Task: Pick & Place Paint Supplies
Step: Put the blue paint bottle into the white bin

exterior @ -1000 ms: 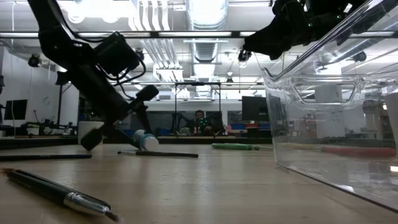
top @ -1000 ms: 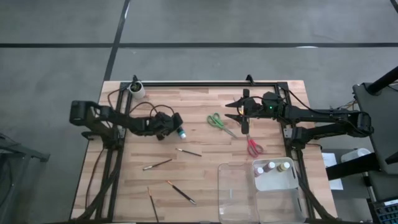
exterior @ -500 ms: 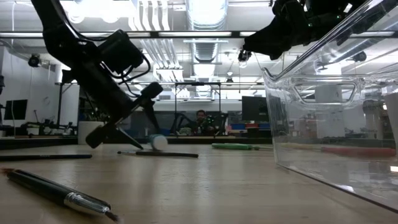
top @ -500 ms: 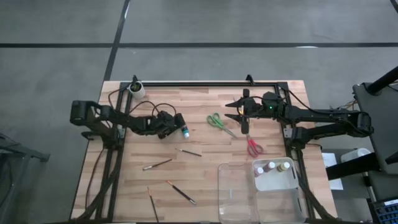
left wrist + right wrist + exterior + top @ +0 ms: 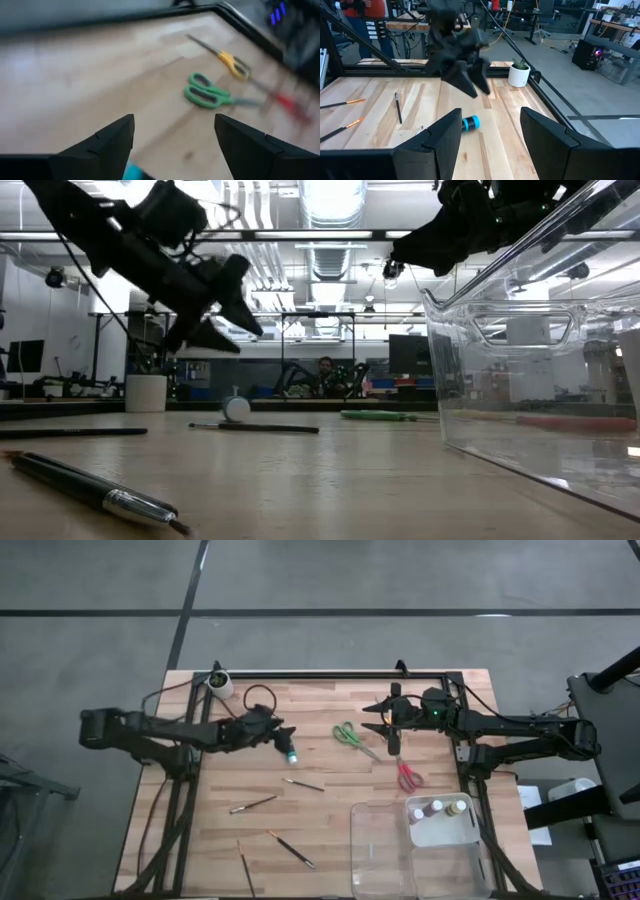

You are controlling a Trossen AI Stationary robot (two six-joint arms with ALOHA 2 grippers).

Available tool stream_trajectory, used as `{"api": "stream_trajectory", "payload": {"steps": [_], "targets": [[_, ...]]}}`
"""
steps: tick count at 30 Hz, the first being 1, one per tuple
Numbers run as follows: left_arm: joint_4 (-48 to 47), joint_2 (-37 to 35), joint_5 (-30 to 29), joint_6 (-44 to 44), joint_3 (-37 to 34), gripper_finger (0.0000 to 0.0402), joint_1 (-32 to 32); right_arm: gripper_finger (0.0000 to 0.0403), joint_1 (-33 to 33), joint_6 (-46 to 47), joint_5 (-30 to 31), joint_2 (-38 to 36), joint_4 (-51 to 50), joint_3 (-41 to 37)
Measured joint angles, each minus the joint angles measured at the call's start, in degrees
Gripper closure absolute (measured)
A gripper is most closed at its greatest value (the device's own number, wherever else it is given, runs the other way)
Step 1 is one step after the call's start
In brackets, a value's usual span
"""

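Two arms work over the wooden table (image 5: 320,800). The left gripper (image 5: 283,732) hangs above the boards with its fingers spread wide and nothing between them; in the low view it is lifted clear of the surface. Just beside its tips, on the side toward the clear tray (image 5: 385,840), the teal paint bottle (image 5: 291,751) lies on its side on the wood, free of any grip.

The right gripper (image 5: 372,720) hovers past the green scissors (image 5: 350,735) from the teal bottle, its fingers parted with nothing seen between them. The yellow scissors (image 5: 231,60) lie under that arm, and the red scissors (image 5: 407,776) rest between the green pair and the tray.

Three more bottles stand together in the tray's corner compartment (image 5: 438,808). Four brushes lie scattered on the boards on the near side of the teal bottle: one (image 5: 303,784) close to it, another (image 5: 252,805) farther out, and two (image 5: 292,849) (image 5: 244,866) near the table's edge. The white cup (image 5: 219,683) sits at the far corner, well apart from the teal bottle.
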Motion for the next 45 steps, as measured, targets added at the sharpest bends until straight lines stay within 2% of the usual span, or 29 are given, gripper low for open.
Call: {"api": "stream_trajectory", "payload": {"steps": [3, 6, 14, 21, 25, 31, 36, 40, 45], "targets": [[0.0, -1.9, 0.5, 21.5, 0.0, 0.0122, -0.2, 0.0202, 0.0, 0.0, 0.0, 0.0, 0.0, 0.0], [-2.6, -3.1, 1.1, 35.7, 0.1, 0.0122, -0.5, 0.0202, 0.0, 0.0, 0.0, 0.0, 0.0, 0.0], [-10.5, -3.0, 2.0, 56.1, 0.0, 0.0122, -0.9, 0.0202, 0.0, 0.0, 0.0, 0.0, 0.0, 0.0], [-10.1, -3.0, 5.7, 80.1, 0.0, 0.0122, -1.5, 0.0202, 0.0, 0.0, 0.0, 0.0, 0.0, 0.0], [-9.2, -3.0, 8.0, 84.6, 0.0, 0.0122, -1.5, 0.0202, 0.0, 0.0, 0.0, 0.0, 0.0, 0.0], [-8.0, -2.6, 8.4, 87.4, 0.0, 0.0122, -1.5, 0.0202, 0.0, 0.0, 0.0, 0.0, 0.0, 0.0], [-8.7, 1.7, 8.5, 88.5, 3.2, 0.0122, -1.5, 0.0202, 0.0, 0.0, 0.0, 0.0, 0.0, 0.0], [-15.2, 7.1, 7.6, 88.3, 9.3, 0.0123, -1.5, 0.0202, 0.0, 0.0, 0.0, 0.0, 0.0, 0.0], [-33.4, 11.8, 4.9, 89.3, 18.0, 0.0123, -1.5, 0.0202, 0.0, 0.0, 0.0, 0.0, 0.0, 0.0]]}}
